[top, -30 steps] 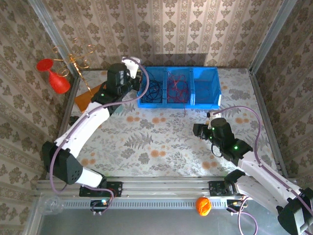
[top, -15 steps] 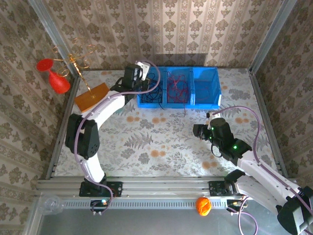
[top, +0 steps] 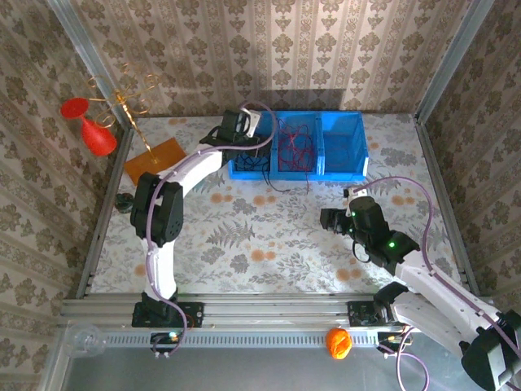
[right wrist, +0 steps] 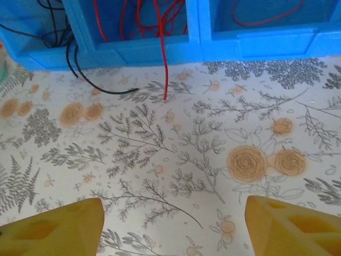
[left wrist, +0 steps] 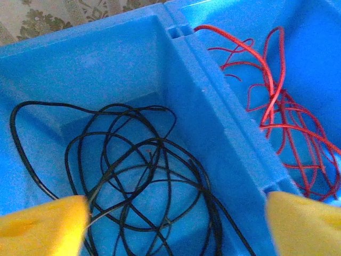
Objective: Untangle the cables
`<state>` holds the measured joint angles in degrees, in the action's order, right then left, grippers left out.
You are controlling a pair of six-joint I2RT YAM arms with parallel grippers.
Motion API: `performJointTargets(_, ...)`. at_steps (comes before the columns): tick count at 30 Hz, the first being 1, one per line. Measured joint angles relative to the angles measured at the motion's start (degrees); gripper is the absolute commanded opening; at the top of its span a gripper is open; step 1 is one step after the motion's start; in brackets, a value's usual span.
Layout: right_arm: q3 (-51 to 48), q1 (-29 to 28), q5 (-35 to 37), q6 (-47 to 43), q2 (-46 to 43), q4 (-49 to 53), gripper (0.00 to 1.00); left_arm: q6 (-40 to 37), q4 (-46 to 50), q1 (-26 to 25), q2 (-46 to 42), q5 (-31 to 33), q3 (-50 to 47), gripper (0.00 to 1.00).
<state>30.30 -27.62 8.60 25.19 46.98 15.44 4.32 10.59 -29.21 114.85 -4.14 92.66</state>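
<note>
Overhead, the left gripper [top: 244, 130] is hanging with its jaws spread wide and holding nothing, poised over the left compartment of the blue bin [top: 346, 173] at about eleven o'clock on the table [top: 269, 236]. In its wrist view the left gripper [left wrist: 170, 224] is showing one yellow fingertip at seven o'clock and the other at five o'clock. A loose coil of black cables [left wrist: 149, 176] is lying on the compartment floor between them. One black strand is running right up to the seven o'clock finger [left wrist: 42, 226]; whether it is touching I cannot tell. Past the divider wall, at two o'clock, the red cables [left wrist: 287, 122] are sitting tangled in the middle compartment. The right gripper [top: 330, 218] is hovering at about four o'clock on the table, well apart from the bin, jaws also parted and empty. From its wrist camera the right gripper [right wrist: 170, 226] is facing the bin's front wall at twelve o'clock. There, one red cable [right wrist: 164, 69] is hanging over the wall onto the floral tabletop, and a black cable [right wrist: 101, 89] is spilling out beside it at eleven o'clock.
</note>
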Motion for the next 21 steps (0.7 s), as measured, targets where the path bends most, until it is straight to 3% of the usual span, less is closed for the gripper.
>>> performJointTargets(1,0.68,0.00,0.00,-0.17,-0.04,0.96,1.00,-0.02,0.66,-0.33,-1.33,0.00,-0.81,1.00)
performJointTargets(6,4.96,0.00,-0.02,0.11,-1.75,4.02,1.00,-0.28,3.10,-2.01,-14.45,0.48,-5.79,1.00)
performJointTargets(12,12.39,0.00,0.04,-1.03,-2.49,7.45,1.00,-1.11,1.27,-5.75,-39.04,4.52,-17.11,1.00)
performJointTargets(16,14.62,0.00,0.55,-1.64,-2.89,7.06,1.00,-1.14,-0.85,-8.61,-52.81,8.96,-29.88,1.00)
performJointTargets(21,8.28,0.00,2.93,-2.80,-4.09,0.48,1.00,-2.03,-6.95,-8.41,-65.44,15.19,-52.17,1.00)
